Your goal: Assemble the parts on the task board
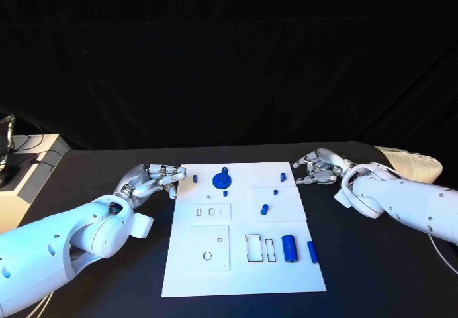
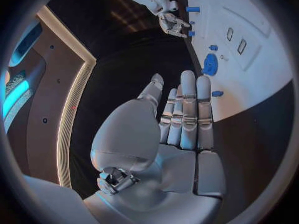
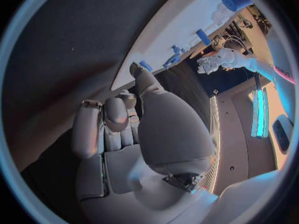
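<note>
Fingers [image 2: 187,109] are being kept loose and empty on the left hand [image 1: 153,180] and right hand [image 1: 320,167], the left parked beside the board [image 1: 239,278] probably so nothing's blocked and the right moving in toward a blue part at its right edge, while the blue parts [image 1: 222,179] are lying scattered on it, unassembled.

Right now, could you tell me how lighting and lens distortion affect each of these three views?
Head view: even light, the task board bright against the black table, edges straight. Left wrist view: fisheye bends the board's edge, and the left hand looms large and evenly lit. Right wrist view: same curving, the right hand in softer, dimmer light, with bright cyan strips glowing at the rim.
</note>
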